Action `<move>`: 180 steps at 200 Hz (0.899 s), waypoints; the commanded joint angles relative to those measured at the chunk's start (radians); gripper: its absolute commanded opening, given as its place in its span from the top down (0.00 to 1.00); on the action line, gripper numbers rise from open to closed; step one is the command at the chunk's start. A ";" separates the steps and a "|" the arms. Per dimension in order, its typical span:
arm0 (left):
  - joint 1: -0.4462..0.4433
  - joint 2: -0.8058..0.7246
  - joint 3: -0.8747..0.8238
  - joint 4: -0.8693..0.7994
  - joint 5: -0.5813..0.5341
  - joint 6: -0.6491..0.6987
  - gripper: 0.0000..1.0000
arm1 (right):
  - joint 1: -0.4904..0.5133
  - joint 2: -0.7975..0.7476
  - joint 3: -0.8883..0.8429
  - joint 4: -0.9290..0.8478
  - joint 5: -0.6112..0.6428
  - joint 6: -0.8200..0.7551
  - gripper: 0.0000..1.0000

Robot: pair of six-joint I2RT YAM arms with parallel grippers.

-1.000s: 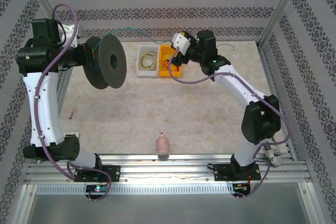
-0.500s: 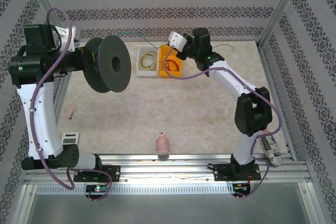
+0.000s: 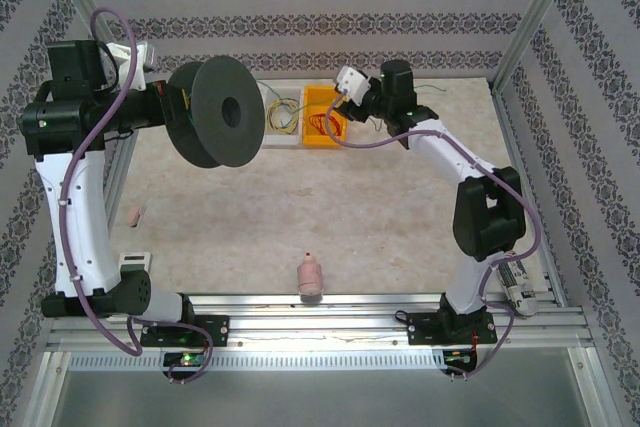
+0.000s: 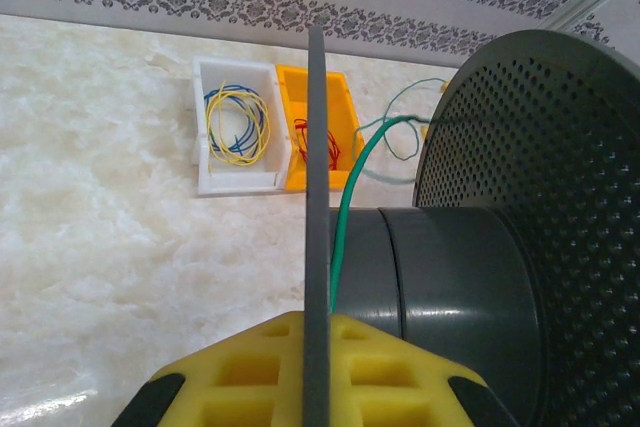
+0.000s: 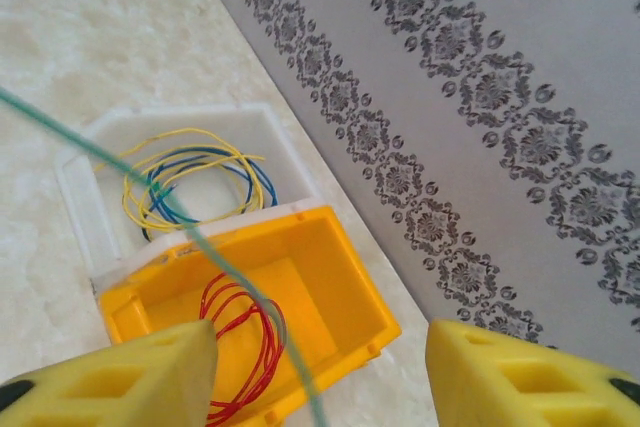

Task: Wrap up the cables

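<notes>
Since prev frame, spool (image 3: 222, 112) swung rt toward bins. L claw (image 4: 316, 352) clamped on spool flange, above bench (image 3: 330, 217). R claw (image 5: 320, 347) fingers apart, green cable (image 4: 345, 205) passing btwn them, running to spool hub. Yellow cables (image 4: 237, 157) in white bin (image 4: 235, 183), red cable (image 4: 301, 139) in orange bin (image 4: 300, 82).

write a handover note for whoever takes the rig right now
Left gripper: shut on the spool flange, spool raised.
Right gripper: open; green cable passes between its fingers, unpinched.
Done: green cable led to the spool; core looks bare.
Yellow cable coiled in white bin, red cable in yellow bin.
Left: wind green, then the others.
</notes>
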 commanded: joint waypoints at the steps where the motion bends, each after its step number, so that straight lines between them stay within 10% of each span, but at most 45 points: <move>1: -0.010 -0.007 0.030 0.089 0.061 -0.024 1.00 | -0.030 -0.074 0.001 -0.001 -0.080 0.028 0.32; 82: -0.010 0.013 0.100 0.084 0.076 -0.032 1.00 | -0.106 -0.068 -0.069 -0.027 -0.277 0.055 0.18; 180: -0.010 0.031 0.108 0.155 0.113 -0.102 1.00 | -0.104 0.190 0.049 -0.007 -0.191 0.039 0.24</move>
